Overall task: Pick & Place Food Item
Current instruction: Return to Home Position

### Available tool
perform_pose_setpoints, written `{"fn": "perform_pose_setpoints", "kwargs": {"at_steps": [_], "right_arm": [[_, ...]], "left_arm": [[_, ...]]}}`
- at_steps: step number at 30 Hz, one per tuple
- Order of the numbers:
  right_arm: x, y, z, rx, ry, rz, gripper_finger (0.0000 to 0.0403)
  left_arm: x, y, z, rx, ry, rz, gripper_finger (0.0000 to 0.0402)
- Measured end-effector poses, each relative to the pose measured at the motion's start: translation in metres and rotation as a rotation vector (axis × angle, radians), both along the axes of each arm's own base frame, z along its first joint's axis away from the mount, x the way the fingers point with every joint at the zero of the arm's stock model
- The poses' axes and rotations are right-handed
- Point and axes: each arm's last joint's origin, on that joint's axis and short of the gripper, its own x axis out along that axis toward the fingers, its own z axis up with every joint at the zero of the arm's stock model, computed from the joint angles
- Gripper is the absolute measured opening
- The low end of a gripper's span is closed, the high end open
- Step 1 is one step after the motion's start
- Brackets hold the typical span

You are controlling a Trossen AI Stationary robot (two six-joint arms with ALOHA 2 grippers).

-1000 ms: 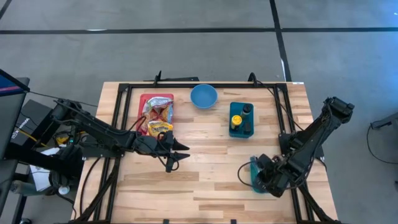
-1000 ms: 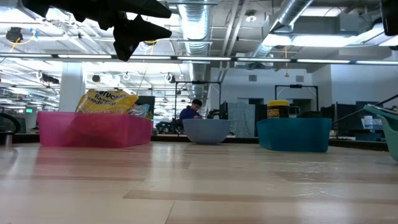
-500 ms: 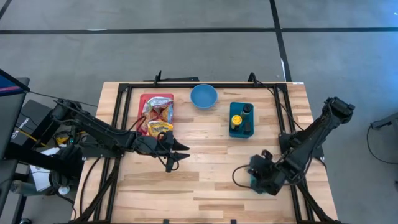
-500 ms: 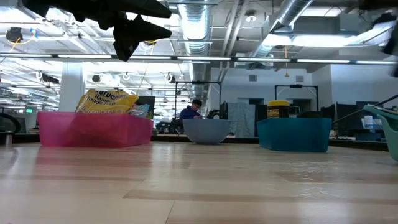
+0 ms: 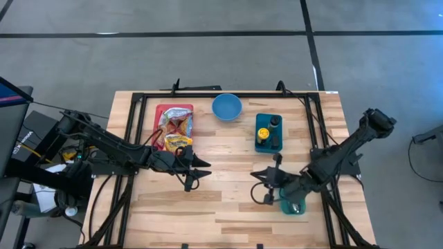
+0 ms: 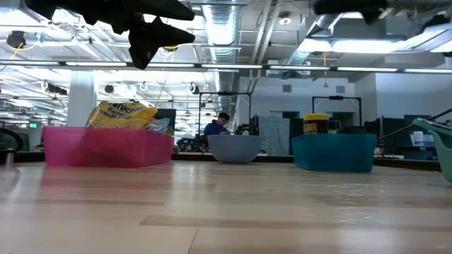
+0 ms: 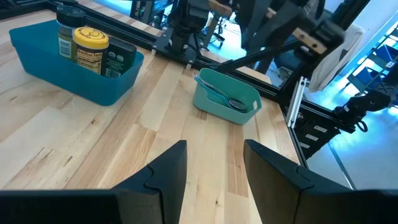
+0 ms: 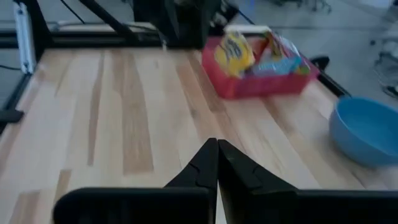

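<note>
Several snack packets lie in a red bin at the table's far left. My left gripper hangs open above the table's middle, near that bin, with nothing between its fingers. My right gripper hovers right of centre, shut and empty, and points toward the red bin and the blue bowl. Just behind it, a small teal bin with a spoon rests on the table.
A blue bowl stands at the far middle. A teal bin with two jars stands to its right. A black frame runs along the table's edges. Bare wood lies across the near half. A person sits in the room beyond the table.
My right gripper has risen off the small teal bin and swung toward the table's centre and far side, rolling at the wrist. The bin, covered by the gripper before, now shows in the high view. My left arm has kept still.
</note>
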Motion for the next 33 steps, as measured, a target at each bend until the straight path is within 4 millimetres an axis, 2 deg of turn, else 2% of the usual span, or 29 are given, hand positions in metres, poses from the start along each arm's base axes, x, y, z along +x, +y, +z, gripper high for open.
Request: {"fn": "perform_pose_setpoints", "kwargs": {"at_steps": [4,10,13,22,33], "right_arm": [[0.014,-0.008,0.007,0.053,-0.025,0.091,0.0001],[0.031,-0.016,0.011,0.25,-0.003,0.419,0.0001],[0.039,-0.019,0.014,0.278,-0.042,0.53,0.0001],[0.056,-0.048,0.026,0.164,-0.187,0.483,0.0001],[0.067,-0.086,0.026,0.151,-0.197,0.355,0.0001]], "left_arm": [[0.0,0.0,0.0,0.0,0.0,0.0,0.0153],[0.0,0.0,0.0,0.0,0.0,0.0,0.0153],[0.0,0.0,0.0,0.0,0.0,0.0,0.0153],[0.0,0.0,0.0,0.0,0.0,0.0,0.0153],[0.0,0.0,0.0,0.0,0.0,0.0,0.0153]]}}
